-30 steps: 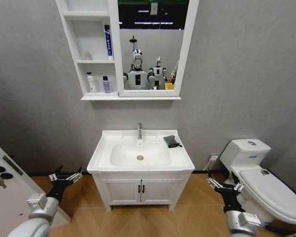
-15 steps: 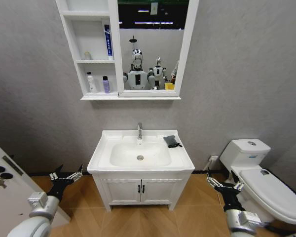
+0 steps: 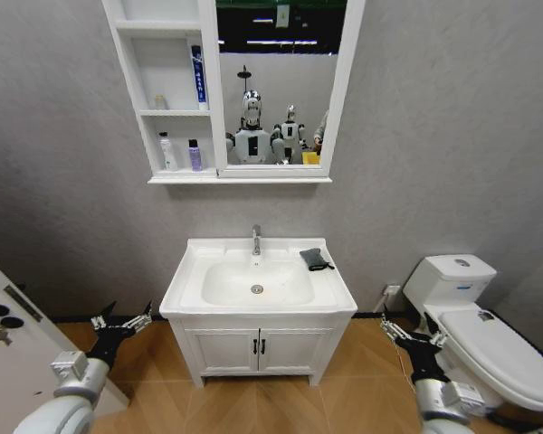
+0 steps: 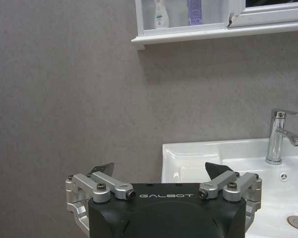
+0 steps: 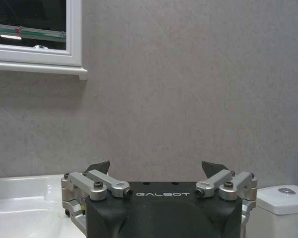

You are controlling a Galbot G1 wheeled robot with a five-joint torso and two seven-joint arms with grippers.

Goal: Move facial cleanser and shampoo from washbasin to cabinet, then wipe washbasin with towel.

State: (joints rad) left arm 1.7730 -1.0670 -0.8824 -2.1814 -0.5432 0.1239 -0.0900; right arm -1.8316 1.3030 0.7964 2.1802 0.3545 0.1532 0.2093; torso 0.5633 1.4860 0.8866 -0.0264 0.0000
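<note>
Left gripper [image 3: 120,322] and right gripper [image 3: 411,336], both spread and empty, low beside washbasin [image 3: 185,271]; towel [image 3: 315,259] on its rim.

— Where does the towel [image 3: 315,259] lie?
— On the washbasin [image 3: 183,284] top, right of the faucet [image 3: 256,240].
— And the cabinet [image 3: 338,99]?
— On the wall above, two bottles [image 3: 180,153] in its lowest niche; the toilet [image 3: 481,330] stands to the right.

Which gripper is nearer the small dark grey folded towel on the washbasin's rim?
Right. The towel lies on the rim's right rear; the right gripper hangs low beside the toilet, the left gripper low off the far side.
</note>
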